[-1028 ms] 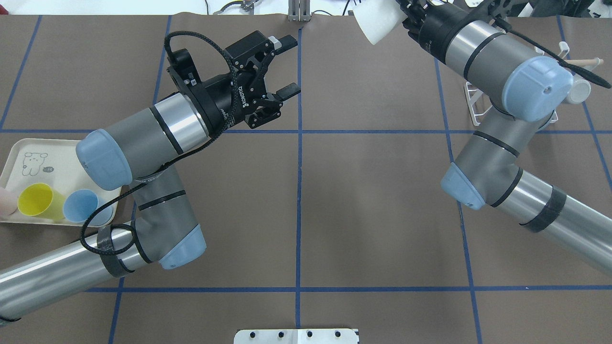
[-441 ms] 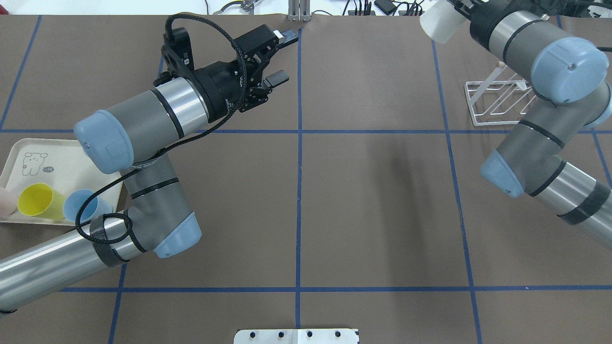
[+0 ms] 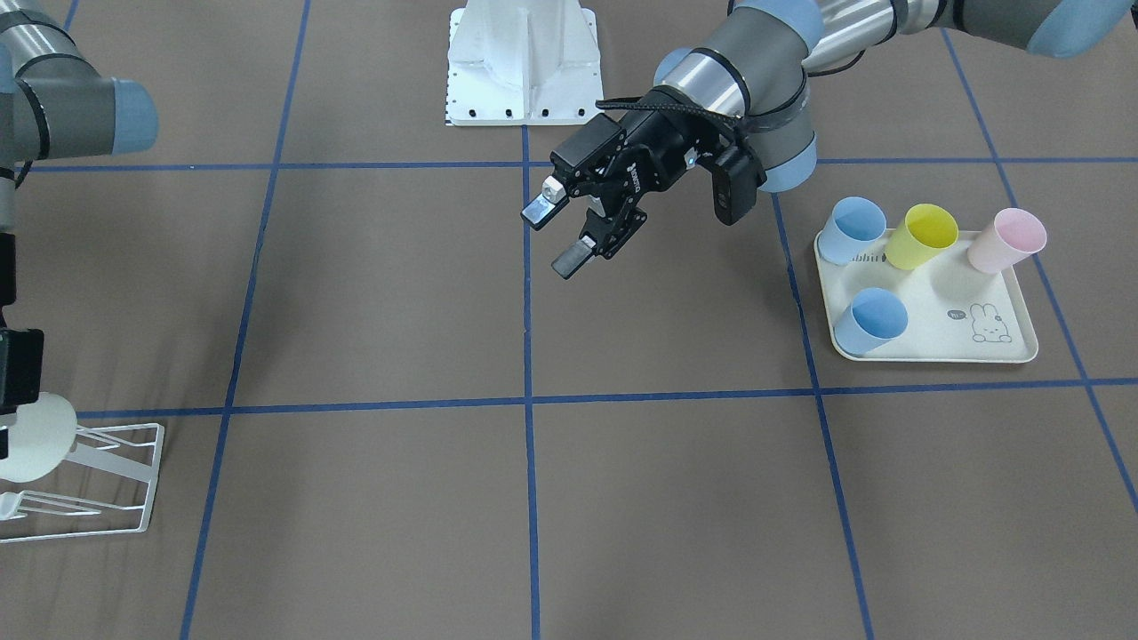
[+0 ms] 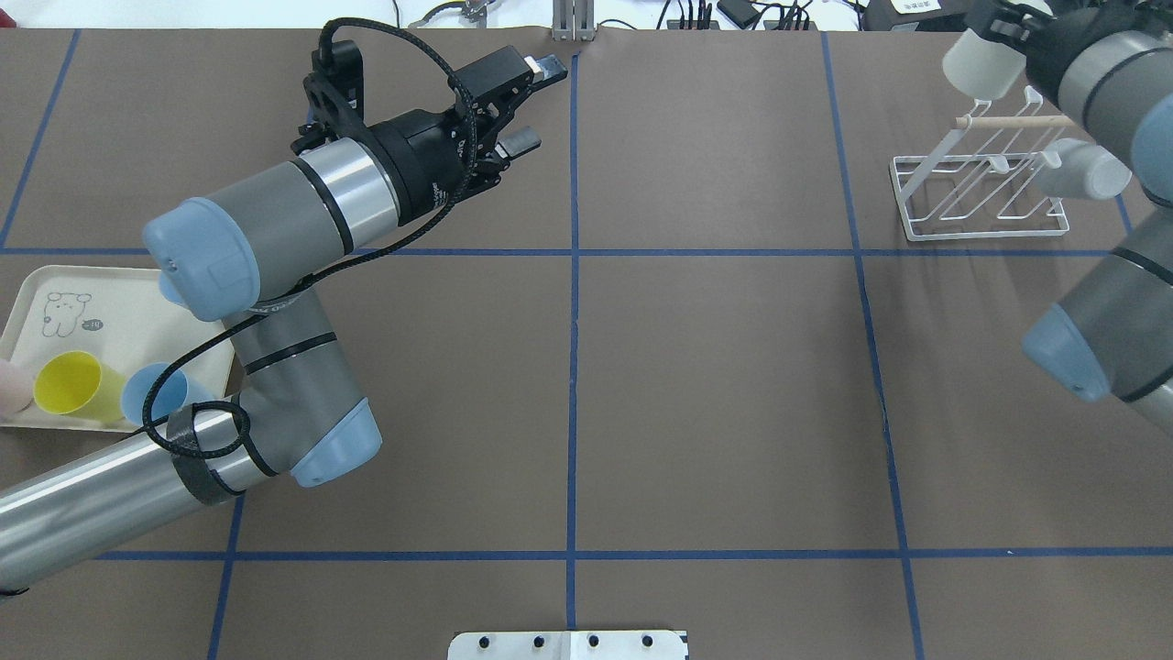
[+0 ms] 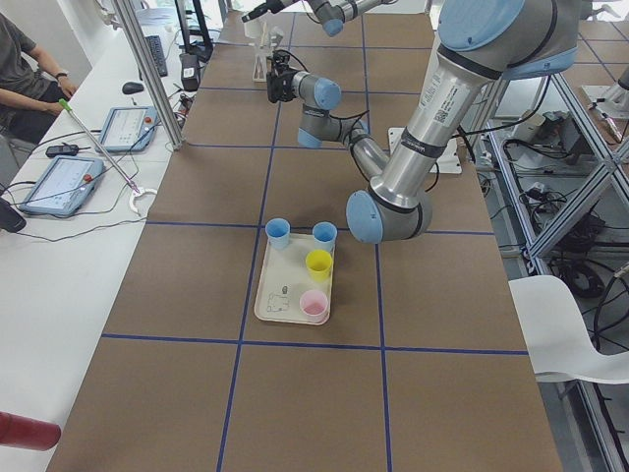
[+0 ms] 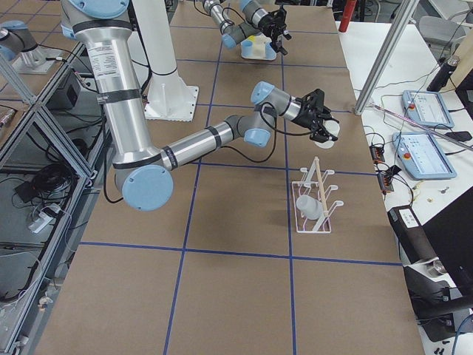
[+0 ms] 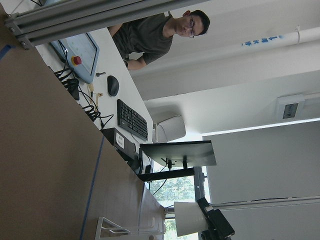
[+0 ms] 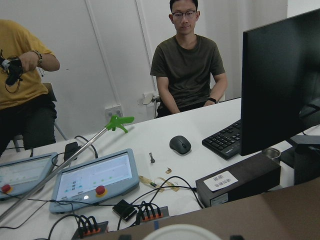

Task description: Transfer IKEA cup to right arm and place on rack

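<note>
My right end effector [image 4: 997, 44] is clamped on the white IKEA cup [image 4: 975, 66], held in the air near the rack [image 4: 971, 220], not touching it. My left end effector [image 4: 534, 103]: wide open, empty, above table [image 4: 715, 385].

Cream rabbit-print tray [image 3: 956, 289], monitor [image 8: 280, 80], keyboard [image 8: 225, 140], mouse [image 8: 180, 144]
</note>
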You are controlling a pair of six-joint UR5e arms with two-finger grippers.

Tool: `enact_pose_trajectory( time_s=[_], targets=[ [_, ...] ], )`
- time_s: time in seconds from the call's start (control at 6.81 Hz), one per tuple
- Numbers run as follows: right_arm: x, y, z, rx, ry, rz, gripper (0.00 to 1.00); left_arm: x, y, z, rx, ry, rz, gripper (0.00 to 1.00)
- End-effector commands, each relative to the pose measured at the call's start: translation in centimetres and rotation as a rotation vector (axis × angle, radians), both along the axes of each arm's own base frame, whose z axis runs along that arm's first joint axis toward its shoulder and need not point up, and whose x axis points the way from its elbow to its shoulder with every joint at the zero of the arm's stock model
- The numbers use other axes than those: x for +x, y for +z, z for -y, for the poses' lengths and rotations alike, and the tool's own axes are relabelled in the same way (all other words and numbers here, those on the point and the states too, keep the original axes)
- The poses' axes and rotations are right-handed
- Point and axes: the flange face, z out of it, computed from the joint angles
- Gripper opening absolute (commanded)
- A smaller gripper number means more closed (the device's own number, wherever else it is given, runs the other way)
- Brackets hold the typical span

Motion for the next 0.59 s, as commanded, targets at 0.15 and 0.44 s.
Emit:
enact_pose_trajectory(
  time_s=[0.15, 0.44],
  targets=[
    [3.2, 5.3, -3.6, -0.052, -0.018, -0.144, 0.0, 0.1, 1.3, -0.1, -0.007, 0.001, 0.023, 1.0],
    [2.8, 7.1, -3.2, -0.084, -0.021, -0.162, 0.0, 0.1, 1.4, -0.1, -0.008, 0.001, 0.024, 1.0]
  ],
)
